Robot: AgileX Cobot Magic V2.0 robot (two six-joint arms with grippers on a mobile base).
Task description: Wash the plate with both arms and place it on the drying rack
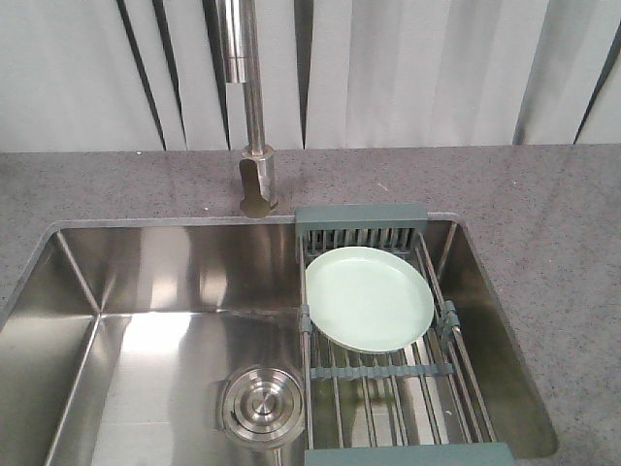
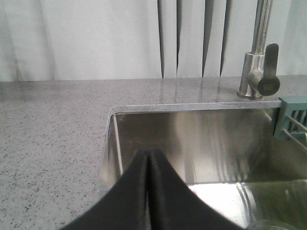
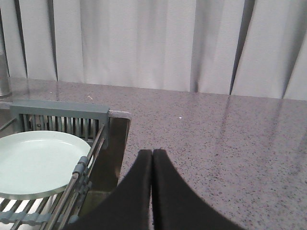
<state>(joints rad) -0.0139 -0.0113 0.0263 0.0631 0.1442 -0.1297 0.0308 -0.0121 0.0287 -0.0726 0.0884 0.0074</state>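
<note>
While face-up, plate (image 1: 368,297) lies flat on drying rack (image 1: 456,374).

My right claw (image 3: 152,160) is pressed closed above the bench (image 3: 216,139), with the plate (image 3: 36,163) on the drying rack (image 3: 72,191) to its left.

round pale mint-green matte plate (image 1: 369,297) | lying flat, face up | on steel-rod drying rack with grey-blue end bars (image 1: 361,224) | sink's right side

My left gripper (image 2: 149,165) shows as two matte black fingers, broad at the base and tapering upward to a point. My right gripper (image 3: 152,163) looks the same: plain black, smooth, with rounded tips and no markings.
</note>
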